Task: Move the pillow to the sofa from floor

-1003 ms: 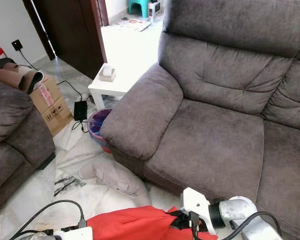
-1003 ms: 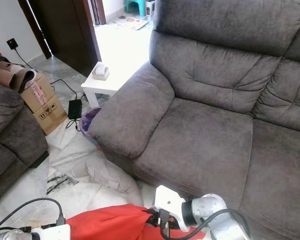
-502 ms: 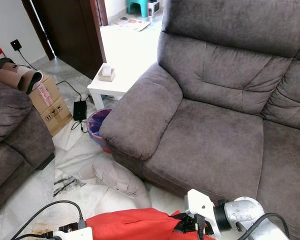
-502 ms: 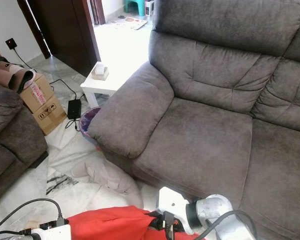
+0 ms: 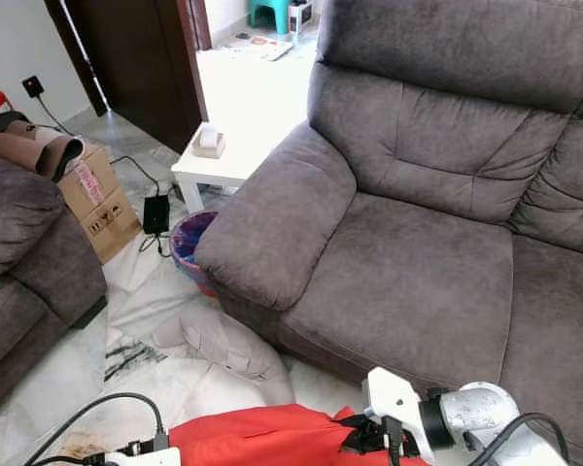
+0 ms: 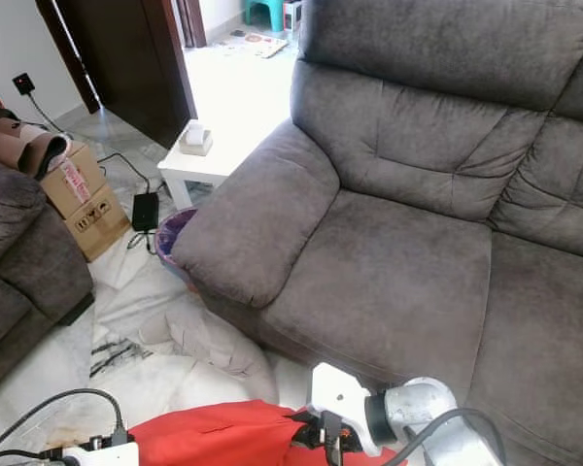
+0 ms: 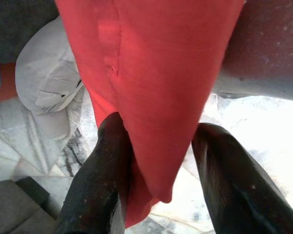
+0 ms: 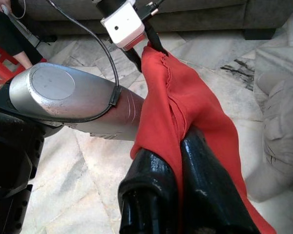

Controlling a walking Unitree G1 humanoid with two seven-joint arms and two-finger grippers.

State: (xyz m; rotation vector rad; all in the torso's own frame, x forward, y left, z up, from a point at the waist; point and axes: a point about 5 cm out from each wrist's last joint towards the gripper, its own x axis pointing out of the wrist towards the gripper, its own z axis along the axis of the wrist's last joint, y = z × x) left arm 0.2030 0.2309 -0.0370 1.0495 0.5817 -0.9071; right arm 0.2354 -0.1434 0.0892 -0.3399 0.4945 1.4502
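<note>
Sofa (image 5: 408, 282) ahead; the right (image 8: 178, 170) gripper has jaws clenched on the pillow (image 5: 262, 437), the left has jaws open around it. I should lift evenly and clear the seat edge.

**Cloth, stone and metal: how the surfaces look**

The pillow (image 7: 151, 83) is thin red matt cloth with a stitched seam, folding softly. The sofa (image 5: 418, 262) wears grey napped fabric, suede-like and dull, as does the second couch (image 5: 19, 252). The floor (image 8: 102, 165) is polished marble-like tile, pale with grey veins, slightly glossy. The left gripper (image 7: 161, 165) and right gripper (image 8: 180, 190) have smooth black fingers with a soft sheen. The left arm (image 8: 73, 100) is brushed silver metal. The side table (image 5: 219, 165) looks white and smooth; the box (image 5: 97, 199) is brown cardboard.
</note>
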